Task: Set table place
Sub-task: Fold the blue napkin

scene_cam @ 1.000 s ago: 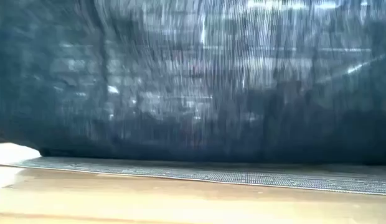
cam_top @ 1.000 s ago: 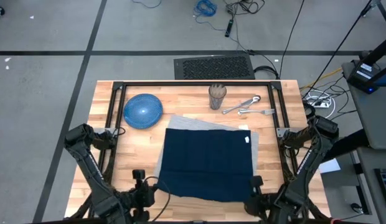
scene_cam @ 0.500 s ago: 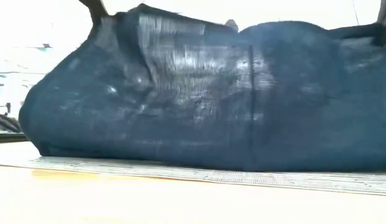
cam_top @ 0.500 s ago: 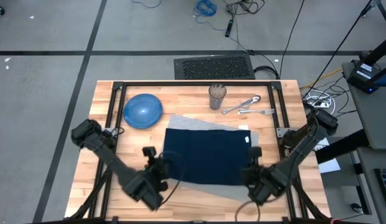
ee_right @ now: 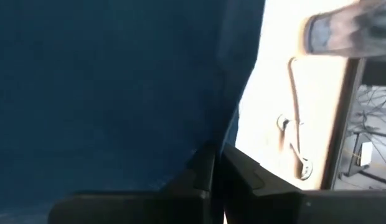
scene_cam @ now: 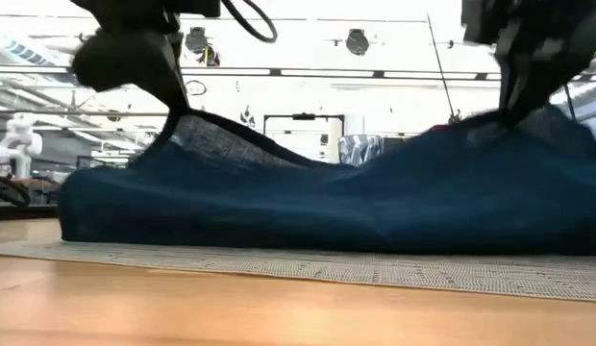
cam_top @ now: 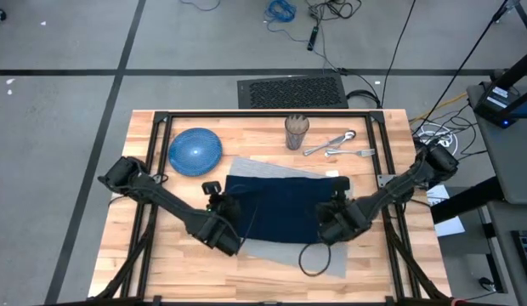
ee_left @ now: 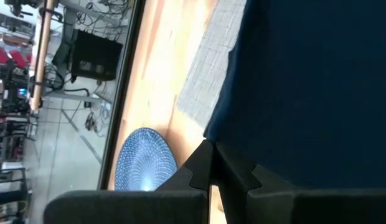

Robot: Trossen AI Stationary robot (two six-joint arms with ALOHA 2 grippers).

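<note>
I have both grippers pinched on the navy napkin [cam_top: 280, 208]: left gripper [cam_top: 223, 206] at its left near corner, right gripper [cam_top: 335, 207] at its right near corner, fingers closed on cloth. Napkin drapes over the grey placemat [cam_top: 327, 255], mid-table [cam_top: 144, 255]. Blue plate [cam_top: 195, 151] far left.

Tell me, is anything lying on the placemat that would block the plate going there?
Yes. The napkin covers most of the placemat, pinched at its near corners by the left hand and right hand. The plate sits apart on the table.
</note>
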